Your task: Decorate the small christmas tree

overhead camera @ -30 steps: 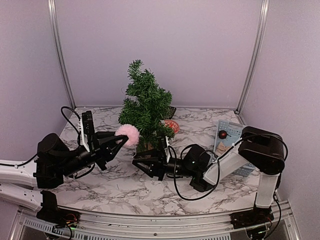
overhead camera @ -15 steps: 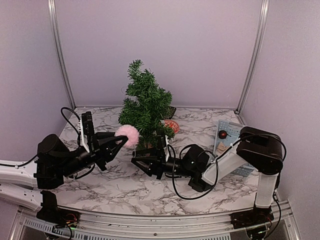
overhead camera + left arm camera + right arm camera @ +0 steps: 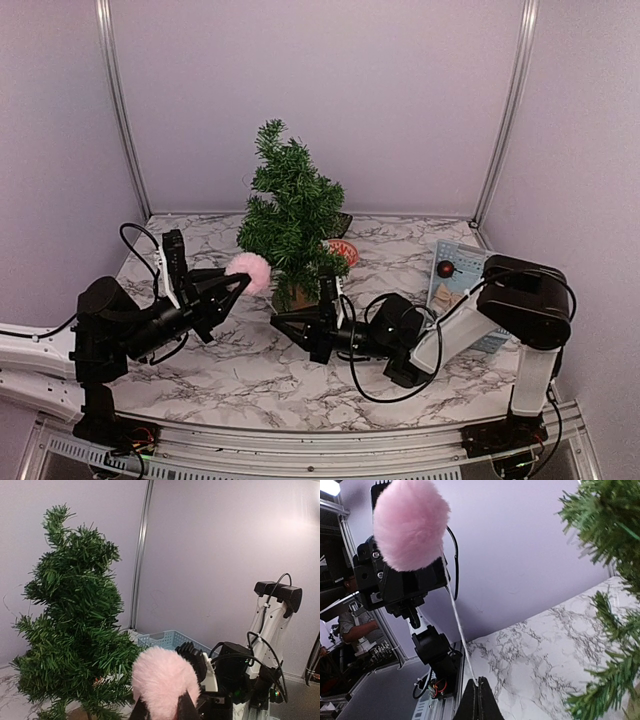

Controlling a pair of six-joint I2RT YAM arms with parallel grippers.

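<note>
The small christmas tree (image 3: 290, 210) stands upright mid-table on its round tan base (image 3: 300, 297). A fluffy pink pom-pom (image 3: 249, 270) hangs in the air just left of the tree's lower branches, with my left gripper (image 3: 238, 283) shut on it. In the left wrist view the pom-pom (image 3: 165, 680) bulges above the gripper (image 3: 160, 712), with the tree (image 3: 75, 630) to the left. A thin white string (image 3: 455, 615) runs down from the pom-pom (image 3: 410, 525). My right gripper (image 3: 479, 682) is shut on its lower end, low in front of the tree (image 3: 276, 320).
A pale blue basket (image 3: 455, 262) with a red ball (image 3: 444, 268) in it stands at the right, behind the right arm. A red-orange ornament (image 3: 345, 250) lies behind the tree. The tree's branches (image 3: 615, 530) hang close on the right of the right wrist view.
My right gripper, open a second ago, has shut on the string. The left gripper with the pom-pom has shifted slightly left and down.
</note>
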